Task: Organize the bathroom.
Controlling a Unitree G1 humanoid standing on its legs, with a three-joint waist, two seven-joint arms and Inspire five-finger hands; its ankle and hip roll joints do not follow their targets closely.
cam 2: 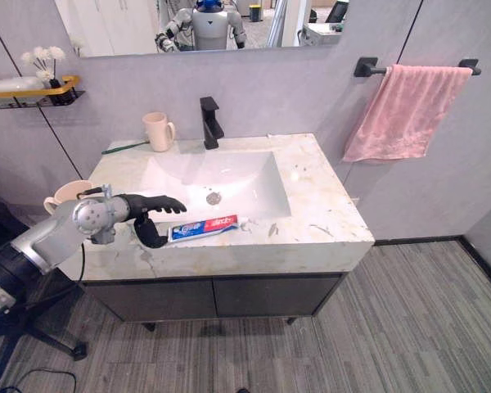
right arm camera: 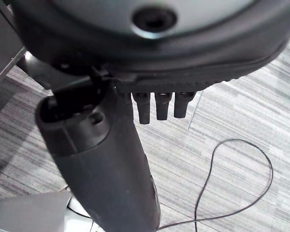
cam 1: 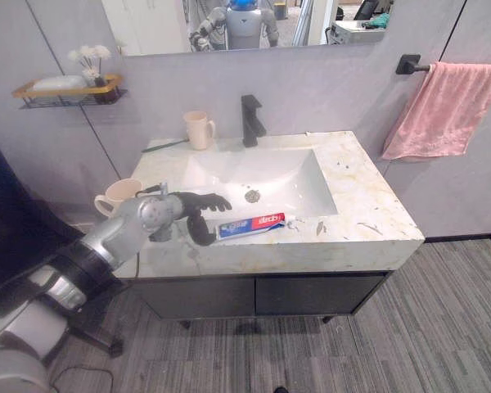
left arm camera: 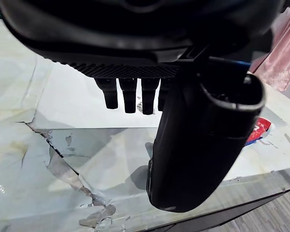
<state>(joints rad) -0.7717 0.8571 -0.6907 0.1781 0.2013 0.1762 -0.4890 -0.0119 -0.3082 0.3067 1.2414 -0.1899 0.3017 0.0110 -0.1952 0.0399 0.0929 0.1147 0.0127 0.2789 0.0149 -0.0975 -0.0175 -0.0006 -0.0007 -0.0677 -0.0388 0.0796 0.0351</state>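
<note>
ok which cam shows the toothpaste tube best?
Left eye view: the whole toothpaste tube lies flat on the counter's front edge, just past the left hand. Right eye view matches. Left wrist view catches a red-blue end behind the thumb.

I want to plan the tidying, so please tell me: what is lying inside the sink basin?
The sink basin holds just its drain. The toothpaste tube lies outside, on the front rim.

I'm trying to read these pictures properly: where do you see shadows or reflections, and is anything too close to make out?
Left eye view: the mirror reflects the robot, and the left hand casts a soft shadow on the countertop beside the toothpaste tube. Left wrist view: the hand's dark bulk looms close, its shadow on the marble. Right wrist view: the right hand hangs above striped flooring.
</note>
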